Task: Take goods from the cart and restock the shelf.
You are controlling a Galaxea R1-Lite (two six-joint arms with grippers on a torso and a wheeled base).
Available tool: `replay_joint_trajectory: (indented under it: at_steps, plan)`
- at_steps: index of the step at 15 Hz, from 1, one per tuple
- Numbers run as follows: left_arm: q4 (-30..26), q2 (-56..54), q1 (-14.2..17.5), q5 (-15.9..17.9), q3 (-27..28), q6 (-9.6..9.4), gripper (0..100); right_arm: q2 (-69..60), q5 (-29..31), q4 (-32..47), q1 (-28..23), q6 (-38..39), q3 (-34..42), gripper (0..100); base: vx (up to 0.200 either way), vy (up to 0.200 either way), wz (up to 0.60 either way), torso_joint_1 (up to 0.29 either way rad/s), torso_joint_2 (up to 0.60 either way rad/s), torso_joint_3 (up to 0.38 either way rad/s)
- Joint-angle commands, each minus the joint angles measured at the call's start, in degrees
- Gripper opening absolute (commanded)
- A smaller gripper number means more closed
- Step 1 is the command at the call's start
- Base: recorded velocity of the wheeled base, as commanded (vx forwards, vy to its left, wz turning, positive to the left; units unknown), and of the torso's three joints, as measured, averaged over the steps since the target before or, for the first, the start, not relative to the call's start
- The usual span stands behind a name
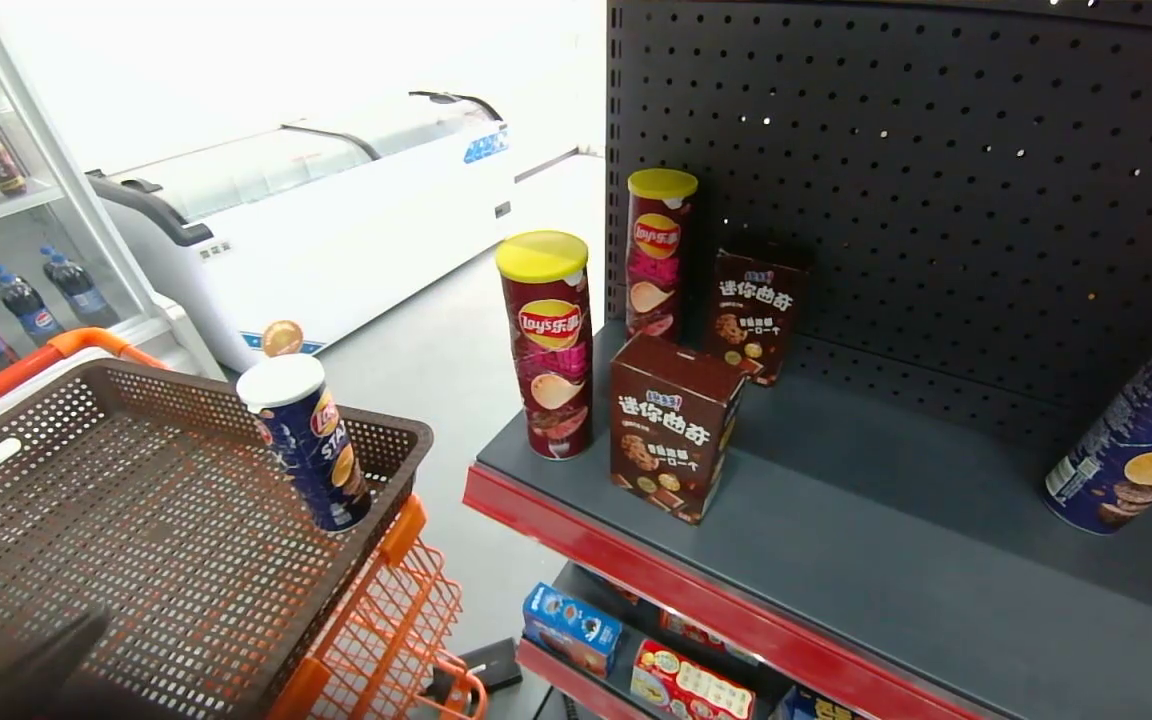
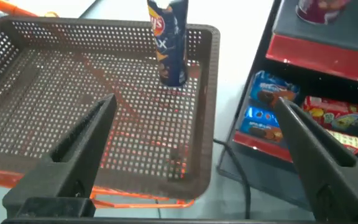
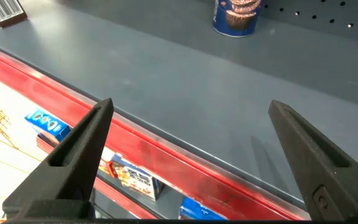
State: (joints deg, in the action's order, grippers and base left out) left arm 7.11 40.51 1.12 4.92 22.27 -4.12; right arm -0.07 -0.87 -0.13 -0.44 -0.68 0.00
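left claw point(image 2: 192, 102) spread wide, blue can point(image 2: 171, 46) upright in basket point(image 2: 42, 93) beyond, untouched

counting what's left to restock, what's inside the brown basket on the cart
One blue chip can stands upright near the brown basket's far right corner, on bare mesh. The near left corner is covered by the left arm.

Both grippers are wide open right now. The left gripper point(image 2: 188, 155) has its two dark fingers point(image 2: 76, 152) spread far apart, tips angled forward and down, and it's empty. Same deal with the right gripper point(image 3: 188, 155): black fingers point(image 3: 316, 162) splayed out to either side, tips pointing ahead and down, also empty. The head view catches a dark, blurry bit of what looks like the left arm point(image 1: 16, 660) low in the corner.
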Motion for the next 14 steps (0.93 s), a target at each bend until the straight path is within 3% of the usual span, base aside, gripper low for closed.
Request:
replay_joint_trajectory:
  at_steps: [1,2,6,7,8,9,10,14]
  plan:
    - [15.48,22.6,2.66,-0.53,1.19,1.75,100,0.07,-0.01,0.05,0.0,-0.02,0.0,100,0.0,0.0,0.0,0.0,0.0,0.0]
    - [20.75,28.13,6.0,-0.09,1.37,1.66,100,0.07,-0.01,-0.04,0.0,-0.02,0.0,100,0.0,0.0,0.0,0.0,0.0,0.0]
    - [32.62,42.72,5.38,-0.27,1.37,-0.19,100,0.07,-0.01,-0.04,0.0,-0.02,0.0,100,0.0,0.0,0.0,0.0,0.0,0.0]
    - [42.73,49.58,4.77,-0.18,1.02,0.08,100,0.07,-0.01,0.05,0.0,-0.02,0.0,100,0.0,0.0,0.0,0.0,0.0,0.0]
    - [46.77,53.09,3.98,-0.18,1.46,-0.19,100,0.07,-0.01,-0.04,0.0,-0.02,0.0,100,0.0,0.0,0.0,0.0,0.0,0.0]
    - [47.47,53.89,3.8,-0.18,1.55,-0.27,100,0.07,-0.01,0.05,0.0,-0.02,0.0,100,0.0,0.0,0.0,0.0,0.0,0.0]
    - [51.87,58.46,3.1,-0.09,1.72,-0.54,100,0.07,-0.01,-0.04,0.0,-0.02,0.0,100,0.0,0.0,0.0,0.0,0.0,0.0]
    - [53.98,64.34,2.31,-0.18,4.45,-0.54,100,0.07,-0.01,-0.04,0.0,-0.02,0.0,100,0.0,0.0,0.0,0.0,0.0,0.0]
